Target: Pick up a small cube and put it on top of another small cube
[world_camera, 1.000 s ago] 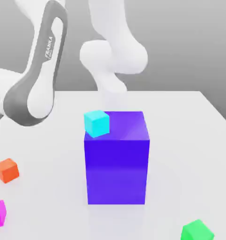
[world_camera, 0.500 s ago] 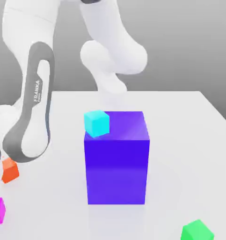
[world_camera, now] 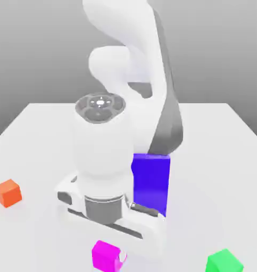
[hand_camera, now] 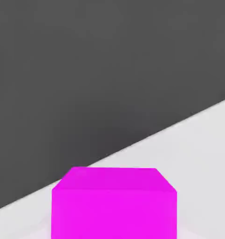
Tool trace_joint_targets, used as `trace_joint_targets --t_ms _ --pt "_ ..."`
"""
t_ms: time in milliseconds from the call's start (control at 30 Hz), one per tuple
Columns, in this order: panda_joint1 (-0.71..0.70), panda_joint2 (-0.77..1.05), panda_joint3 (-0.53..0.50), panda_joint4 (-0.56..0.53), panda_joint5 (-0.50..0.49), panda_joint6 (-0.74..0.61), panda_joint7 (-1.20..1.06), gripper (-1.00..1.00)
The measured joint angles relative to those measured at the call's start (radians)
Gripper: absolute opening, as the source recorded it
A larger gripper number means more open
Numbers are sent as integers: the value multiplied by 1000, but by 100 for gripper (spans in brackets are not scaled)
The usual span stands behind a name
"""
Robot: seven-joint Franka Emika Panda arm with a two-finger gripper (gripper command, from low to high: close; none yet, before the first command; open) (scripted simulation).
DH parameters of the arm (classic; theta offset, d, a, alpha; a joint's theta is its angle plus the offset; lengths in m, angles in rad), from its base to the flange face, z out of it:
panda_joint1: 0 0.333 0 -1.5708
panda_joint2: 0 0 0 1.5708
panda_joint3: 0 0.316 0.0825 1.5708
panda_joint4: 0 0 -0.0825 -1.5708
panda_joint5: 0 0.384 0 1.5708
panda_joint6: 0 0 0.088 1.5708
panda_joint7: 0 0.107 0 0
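Magenta small cube (world_camera: 106, 255) sat under my gripper (world_camera: 113, 254), near the front of the table (world_camera: 215, 138), my fingers shut on its opposite flat faces. I judged it light, rigid and smooth; a centred squeeze seemed enough.

Soft, even, bright light with faint shadows and no glare.

In the exterior view the white counter (world_camera: 226, 138) is evenly lit, fading into a grey backdrop that darkens toward the upper corners of the frame. The arm (world_camera: 125, 64) shows smooth shading, paler on top and greyer on its right flank. Shadows under the orange cube (world_camera: 8, 192) at the left edge and the green cube (world_camera: 224, 262) at lower right are weak and diffuse. The blue-purple block (world_camera: 150, 180) looks saturated, with a slight sheen. In the hand view the magenta-pink cube (hand_camera: 114, 203) at bottom centre has a lighter top face and flat front, against dark grey.
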Motion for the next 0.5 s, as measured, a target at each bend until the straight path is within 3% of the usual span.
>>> trace_joint_targets --t_ms 167,233,267,500 --pt "123 22 110 11 -83 -1 -103 -100" --pt "172 96 104 26 -139 53 -97 -100" --pt "184 121 98 29 -155 73 -91 100" --pt "187 121 100 30 -159 72 -93 100"
